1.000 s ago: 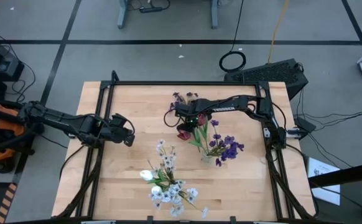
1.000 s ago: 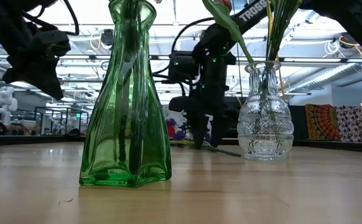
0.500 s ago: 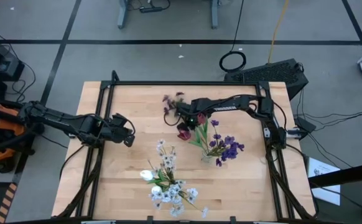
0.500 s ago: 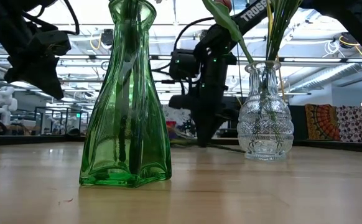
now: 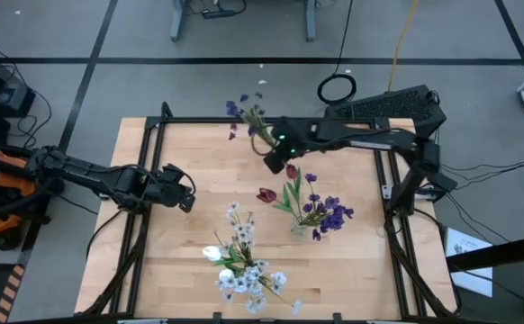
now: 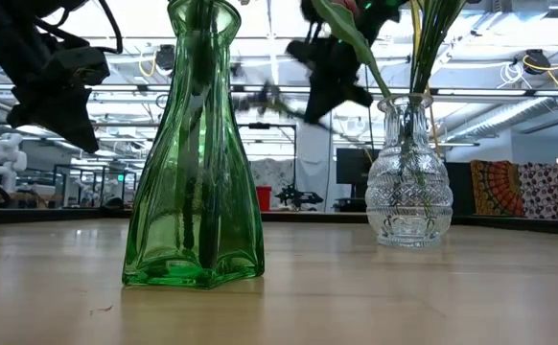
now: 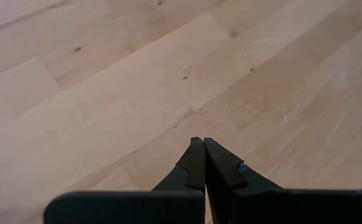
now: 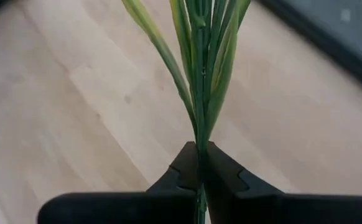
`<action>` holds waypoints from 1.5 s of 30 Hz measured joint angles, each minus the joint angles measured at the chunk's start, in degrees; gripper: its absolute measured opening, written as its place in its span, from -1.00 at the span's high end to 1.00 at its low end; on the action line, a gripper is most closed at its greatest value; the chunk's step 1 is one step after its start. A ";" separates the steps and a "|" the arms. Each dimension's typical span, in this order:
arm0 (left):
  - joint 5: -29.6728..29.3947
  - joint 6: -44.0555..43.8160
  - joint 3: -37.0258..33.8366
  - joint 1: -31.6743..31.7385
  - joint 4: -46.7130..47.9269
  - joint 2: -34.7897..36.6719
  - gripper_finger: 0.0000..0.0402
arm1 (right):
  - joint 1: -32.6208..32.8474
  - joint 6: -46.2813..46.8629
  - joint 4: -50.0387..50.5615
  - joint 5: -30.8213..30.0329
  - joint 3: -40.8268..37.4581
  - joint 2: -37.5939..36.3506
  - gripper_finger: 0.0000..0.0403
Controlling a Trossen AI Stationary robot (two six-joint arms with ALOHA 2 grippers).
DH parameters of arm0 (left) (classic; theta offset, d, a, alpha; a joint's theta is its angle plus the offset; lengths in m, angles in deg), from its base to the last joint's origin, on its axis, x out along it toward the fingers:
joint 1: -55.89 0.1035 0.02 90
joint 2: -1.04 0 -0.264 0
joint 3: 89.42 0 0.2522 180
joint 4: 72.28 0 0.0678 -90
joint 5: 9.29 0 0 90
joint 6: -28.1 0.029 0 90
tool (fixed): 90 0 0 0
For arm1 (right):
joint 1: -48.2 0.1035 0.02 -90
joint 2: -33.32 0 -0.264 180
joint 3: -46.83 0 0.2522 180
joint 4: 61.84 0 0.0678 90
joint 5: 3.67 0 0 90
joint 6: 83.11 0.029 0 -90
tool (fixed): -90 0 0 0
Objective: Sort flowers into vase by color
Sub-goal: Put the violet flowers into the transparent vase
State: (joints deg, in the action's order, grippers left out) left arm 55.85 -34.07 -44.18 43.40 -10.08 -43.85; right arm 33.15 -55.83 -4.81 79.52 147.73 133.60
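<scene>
My right gripper (image 5: pixel 271 155) hangs high over the far middle of the table, shut on a purple flower (image 5: pixel 244 112). The flower's blooms point toward the far left, and its green leaves (image 8: pixel 199 56) fan out past the fingers. A clear vase (image 6: pixel 408 182) at centre right holds purple flowers (image 5: pixel 334 214) and a dark red one (image 5: pixel 266 193). A green vase (image 6: pixel 195 144) near the front holds white flowers (image 5: pixel 242 265). My left gripper (image 7: pixel 199 163) is shut and has nothing in it; it hovers above the table's left half. My right gripper pinches the purple flower's green stem (image 8: pixel 201 149) between its two fingers, below the leaves. The flower is lifted clear of the table. Its stem slants away from the fingers, with the blooms (image 6: pixel 260 101) out to the far left.
A black frame rail (image 5: pixel 244 120) runs along the table's far edge, just under the lifted blooms. Bare wood lies between the two vases and in front of my left gripper. A dark keyboard-like object (image 5: pixel 388 106) sits beyond the far right corner.
My right gripper has shut on the purple flower, which lay on the far part of the table. It has then risen and gone toward the far edge. The flower first slid a little to the left and now hangs lifted clear.
</scene>
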 joint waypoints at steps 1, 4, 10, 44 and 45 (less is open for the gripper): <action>0.00 -0.01 0.00 0.00 0.01 0.00 1.00 | 0.00 -1.47 -0.72 -0.34 -0.81 -1.80 0.99; 0.00 -0.04 0.00 0.00 -0.06 0.01 1.00 | 0.00 -3.44 -7.24 2.07 -6.87 -7.95 0.99; 0.02 -0.26 0.00 0.00 -0.13 0.02 1.00 | -2.00 -1.55 -33.70 15.04 -27.83 -20.16 1.00; -0.66 -0.37 0.00 0.00 -2.05 0.02 1.00 | 3.93 -2.88 -61.42 35.71 -46.06 -31.64 1.00; -0.66 -0.37 0.00 0.00 -2.06 0.02 1.00 | 3.93 -4.07 -61.44 35.71 -46.06 -31.70 1.00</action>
State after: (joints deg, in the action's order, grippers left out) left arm 55.19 -34.44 -44.18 43.40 -12.15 -43.82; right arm 37.08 -59.91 -66.25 115.23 101.67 101.90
